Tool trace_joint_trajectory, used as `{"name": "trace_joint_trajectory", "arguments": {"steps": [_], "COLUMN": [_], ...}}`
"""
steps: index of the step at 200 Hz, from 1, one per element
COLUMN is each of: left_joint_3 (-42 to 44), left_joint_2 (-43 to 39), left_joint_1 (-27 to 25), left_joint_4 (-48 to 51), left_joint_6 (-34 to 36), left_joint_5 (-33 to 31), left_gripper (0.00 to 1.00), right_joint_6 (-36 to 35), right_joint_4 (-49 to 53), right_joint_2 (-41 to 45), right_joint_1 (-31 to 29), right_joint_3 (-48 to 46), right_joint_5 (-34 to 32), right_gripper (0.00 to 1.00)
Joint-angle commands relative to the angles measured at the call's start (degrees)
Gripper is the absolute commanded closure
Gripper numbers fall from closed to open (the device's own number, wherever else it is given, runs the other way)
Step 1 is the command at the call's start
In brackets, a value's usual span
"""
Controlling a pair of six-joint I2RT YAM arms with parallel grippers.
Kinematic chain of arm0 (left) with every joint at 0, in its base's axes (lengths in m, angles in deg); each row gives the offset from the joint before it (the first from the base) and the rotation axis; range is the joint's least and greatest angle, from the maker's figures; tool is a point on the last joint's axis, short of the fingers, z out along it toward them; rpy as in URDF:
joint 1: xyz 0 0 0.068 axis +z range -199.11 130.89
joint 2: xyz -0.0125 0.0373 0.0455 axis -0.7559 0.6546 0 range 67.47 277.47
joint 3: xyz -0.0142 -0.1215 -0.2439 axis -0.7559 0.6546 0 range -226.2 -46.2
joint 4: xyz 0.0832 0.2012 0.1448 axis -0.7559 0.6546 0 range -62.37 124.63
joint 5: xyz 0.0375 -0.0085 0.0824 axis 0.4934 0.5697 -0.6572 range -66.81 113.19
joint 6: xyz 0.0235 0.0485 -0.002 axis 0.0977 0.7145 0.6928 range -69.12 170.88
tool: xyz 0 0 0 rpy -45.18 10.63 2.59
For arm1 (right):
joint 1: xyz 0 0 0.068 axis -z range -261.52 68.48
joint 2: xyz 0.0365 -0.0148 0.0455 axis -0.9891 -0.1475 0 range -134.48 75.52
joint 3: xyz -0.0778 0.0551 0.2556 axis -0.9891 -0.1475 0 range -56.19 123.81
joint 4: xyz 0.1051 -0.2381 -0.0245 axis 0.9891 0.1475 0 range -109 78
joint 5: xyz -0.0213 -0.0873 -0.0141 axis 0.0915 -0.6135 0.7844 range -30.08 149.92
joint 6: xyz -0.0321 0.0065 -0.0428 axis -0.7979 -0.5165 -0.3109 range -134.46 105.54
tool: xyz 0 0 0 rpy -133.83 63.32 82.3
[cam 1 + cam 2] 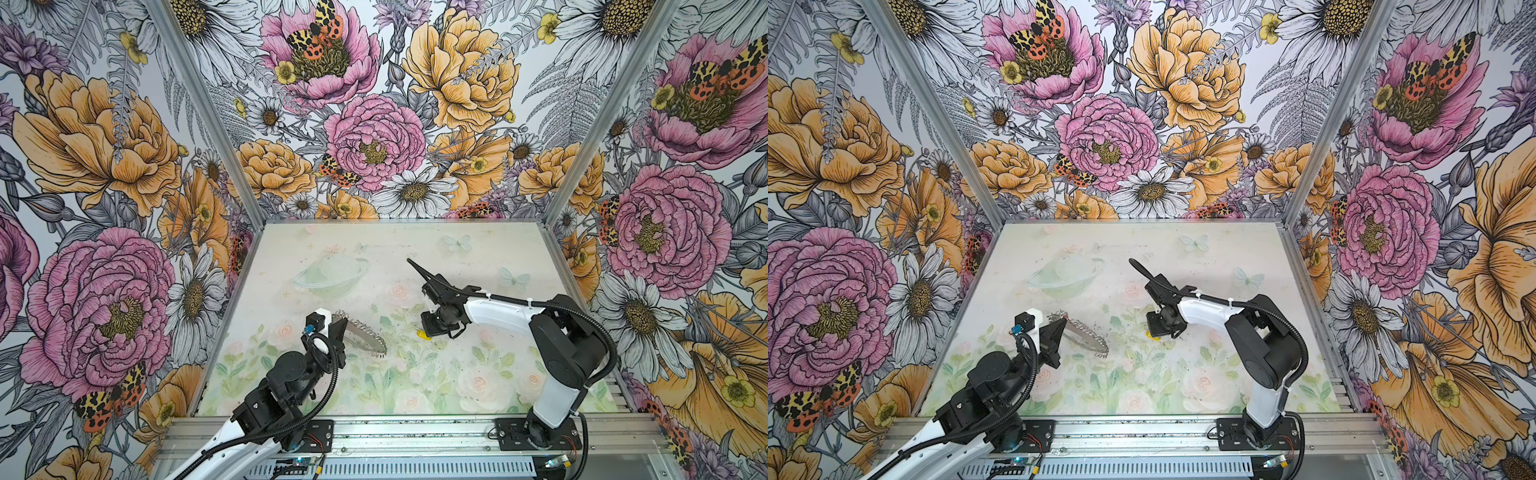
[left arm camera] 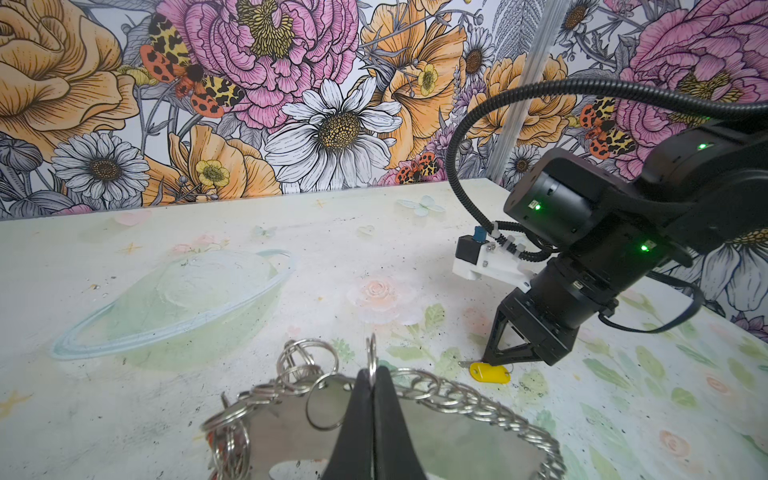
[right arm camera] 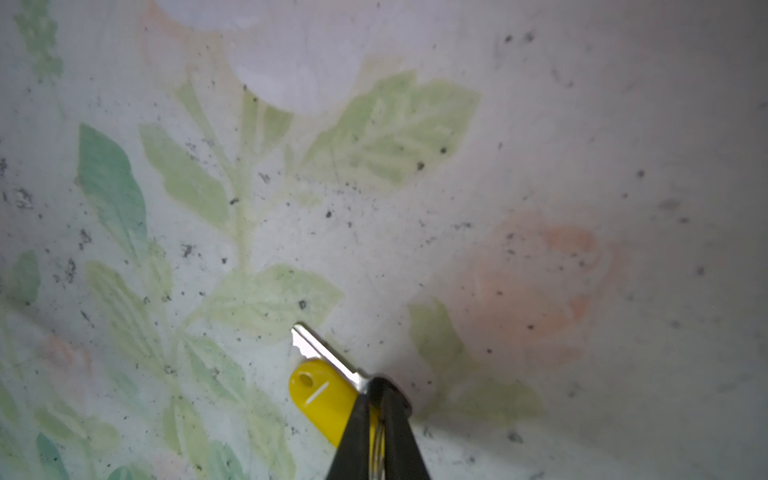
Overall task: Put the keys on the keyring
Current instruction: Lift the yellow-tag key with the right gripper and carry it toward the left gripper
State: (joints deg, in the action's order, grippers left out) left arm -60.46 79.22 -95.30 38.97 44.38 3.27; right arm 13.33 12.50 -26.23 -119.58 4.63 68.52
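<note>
The keyring (image 1: 368,336) (image 1: 1088,332) is a flat grey metal hoop fringed with small split rings. It is held tilted above the table at centre left. My left gripper (image 1: 344,322) (image 1: 1064,321) (image 2: 372,372) is shut on one split ring at its edge, and the hoop (image 2: 282,436) spreads below the fingers. One of the keys, silver (image 3: 320,349) with a yellow tag (image 3: 322,395) (image 1: 421,333) (image 1: 1152,336) (image 2: 490,372), lies on the table to the right. My right gripper (image 3: 378,384) (image 1: 430,330) (image 2: 488,359) points down, its jaws closed on the key's head.
Floral-papered walls (image 1: 124,166) close in the table (image 1: 415,395) on the left, back and right. An aluminium rail (image 1: 415,436) with both arm bases runs along the front. The right arm's black cable (image 1: 419,270) loops up above its wrist.
</note>
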Motion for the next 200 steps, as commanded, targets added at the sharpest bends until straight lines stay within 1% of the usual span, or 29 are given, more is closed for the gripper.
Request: {"name": "trace_joint_trajectory", "arguments": {"steps": [1,46,81,130,166,178,200], "left_joint_3": [0.14,0.33,0.29,0.43,0.64,0.67,0.8], "left_joint_2": [-0.43,-0.41,0.2,0.81,1.9,2.75,4.84], "left_joint_1": [0.61,0.56,0.65,0.67,0.75,0.75,0.76], "left_joint_4": [-2.96,-3.28,-3.66,-4.11,-5.08,-5.78,-7.78], "left_joint_6": [0.7,0.78,0.97,0.94,0.88,0.83,0.69], "left_joint_5": [0.94,0.98,0.85,1.49,3.44,4.74,7.52], "left_gripper": [1.0,1.0,1.0,1.0,1.0,1.0,1.0], "right_joint_6": [-0.54,-0.55,-1.22,-0.11,-1.73,-2.4,-3.27], "right_joint_4": [0.63,0.57,-1.13,-14.01,-23.63,-27.83,-36.65], "right_joint_2": [-0.64,1.51,6.1,13.93,21.4,24.89,31.49], "right_joint_1": [-0.26,-0.53,-1.82,-4.05,-6.34,-6.39,-6.41], "right_joint_3": [1.37,0.89,-0.6,-9.08,-15.68,-18.55,-24.28], "right_joint_5": [-1.65,-3.38,-9.04,-15.38,-20.03,-20.43,-18.77], "right_gripper": [0.91,1.0,1.0,1.0,1.0,1.0,1.0]}}
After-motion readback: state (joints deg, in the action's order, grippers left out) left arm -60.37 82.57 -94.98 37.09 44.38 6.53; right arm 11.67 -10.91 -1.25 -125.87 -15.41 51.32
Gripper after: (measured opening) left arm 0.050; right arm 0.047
